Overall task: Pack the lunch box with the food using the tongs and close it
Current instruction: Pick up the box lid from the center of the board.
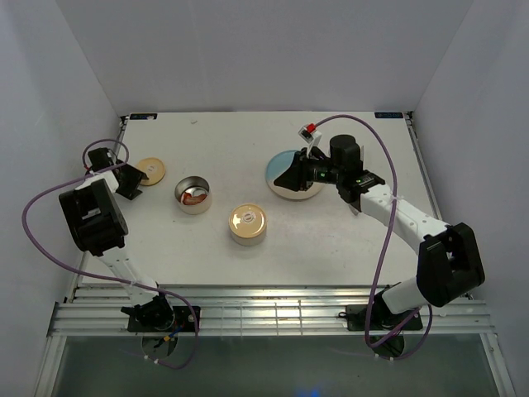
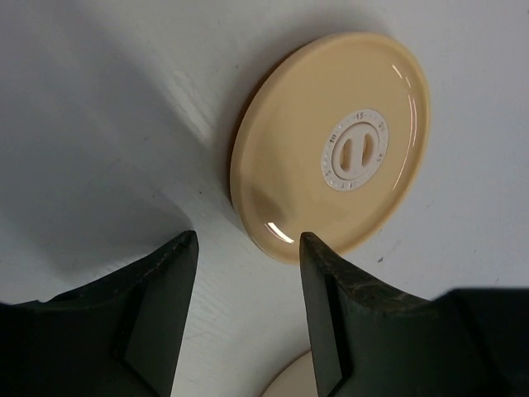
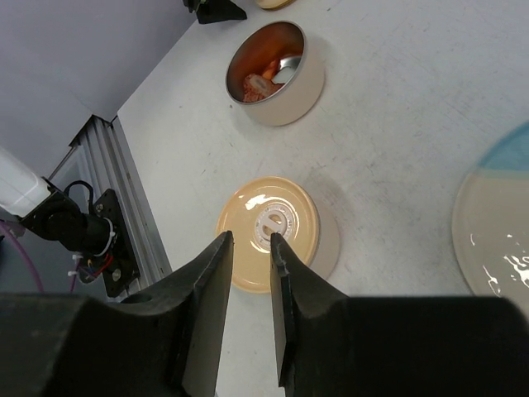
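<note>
The lunch box stands as two separate tins. The open tin holds orange-red and white food. The other tin wears its glossy beige lid. A loose lid lies flat at the left. My left gripper is open, its fingertips just short of that lid's near rim, nothing between them. Over the cream-and-blue plate hovers my right gripper, narrowly open and empty. The tongs are partly hidden under my right arm.
White walls enclose the table on three sides. An aluminium rail frame runs along the near edge by the arm bases. Purple cables loop from both arms.
</note>
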`<state>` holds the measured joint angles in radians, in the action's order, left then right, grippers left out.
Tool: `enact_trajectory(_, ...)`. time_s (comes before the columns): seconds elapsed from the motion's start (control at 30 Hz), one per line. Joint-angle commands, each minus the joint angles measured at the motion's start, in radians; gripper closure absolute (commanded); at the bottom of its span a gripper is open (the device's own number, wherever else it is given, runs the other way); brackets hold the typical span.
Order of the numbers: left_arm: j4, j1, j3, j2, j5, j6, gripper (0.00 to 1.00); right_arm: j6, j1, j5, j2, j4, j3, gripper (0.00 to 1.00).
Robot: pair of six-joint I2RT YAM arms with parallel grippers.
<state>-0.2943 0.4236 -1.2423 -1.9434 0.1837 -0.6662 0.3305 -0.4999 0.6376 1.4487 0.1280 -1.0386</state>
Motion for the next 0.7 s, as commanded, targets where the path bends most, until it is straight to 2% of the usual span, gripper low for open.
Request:
enact_trajectory(0.0,0.052,0.007,0.010,-0.025,0.000,-0.038,0.36,-0.007,0.009,0.008,-0.020,0.047,0.014,0.70)
enact_trajectory(0.17,0.096,0.012,0.017,-0.072,0.020,-0.090,0.36,-0.005,0.017,-0.010,-0.051,0.054,0.038,0.70)
enact_trajectory(0.27,0.107,0.012,0.018,-0.094,0.020,-0.099,0.41,-0.005,0.021,-0.012,-0.056,0.055,0.043,0.70)
enact_trajectory(0.53,0.112,0.012,0.040,-0.083,-0.026,-0.088,0.66,0.002,0.037,-0.003,-0.057,0.056,0.046,0.71)
enact_trajectory(0.57,0.110,0.012,0.041,-0.083,-0.029,-0.087,0.73,0.004,0.037,-0.001,-0.059,0.056,0.048,0.70)
enact_trajectory(0.67,0.109,0.014,0.044,-0.074,-0.032,-0.079,0.82,0.008,0.040,0.000,-0.073,0.062,0.057,0.70)
